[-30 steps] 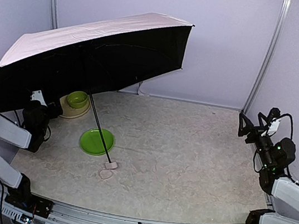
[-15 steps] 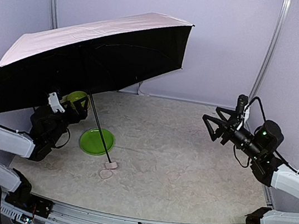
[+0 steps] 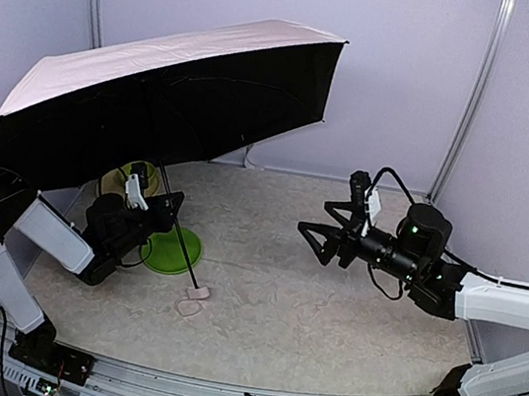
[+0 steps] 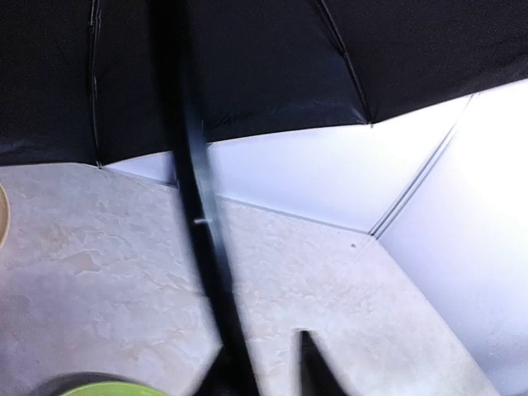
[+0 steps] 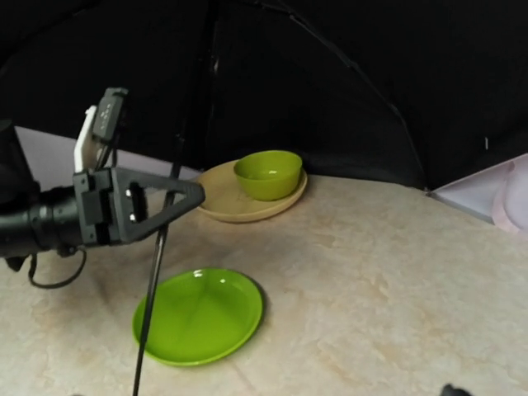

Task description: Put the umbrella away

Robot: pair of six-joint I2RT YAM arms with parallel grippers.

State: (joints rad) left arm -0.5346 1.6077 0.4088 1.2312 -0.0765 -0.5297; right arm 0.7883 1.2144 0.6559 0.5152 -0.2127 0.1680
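The umbrella point(image 3: 166, 54) stands open, pale pink outside and black inside, with its canopy over the table's left half. Its thin black shaft point(image 3: 177, 235) slants down to the small pink handle point(image 3: 196, 293) and strap lying on the table. My left gripper point(image 3: 166, 205) is at the shaft's lower part. In the left wrist view the blurred shaft point(image 4: 202, 239) lies against one finger of the left gripper point(image 4: 264, 351), and table shows in the gap to the other finger. My right gripper point(image 3: 316, 224) hovers open over mid-table, right of the shaft and apart from it.
A green plate point(image 3: 177, 253) point(image 5: 198, 315) lies right under the shaft. A green bowl point(image 5: 268, 173) sits on a tan plate point(image 5: 223, 206) at the back left, beneath the canopy. Purple walls close the back and sides.
My left gripper has moved right, up to the umbrella shaft, and its jaws have narrowed. The right arm has swung left from the right wall to mid-table. The canopy has shifted slightly.
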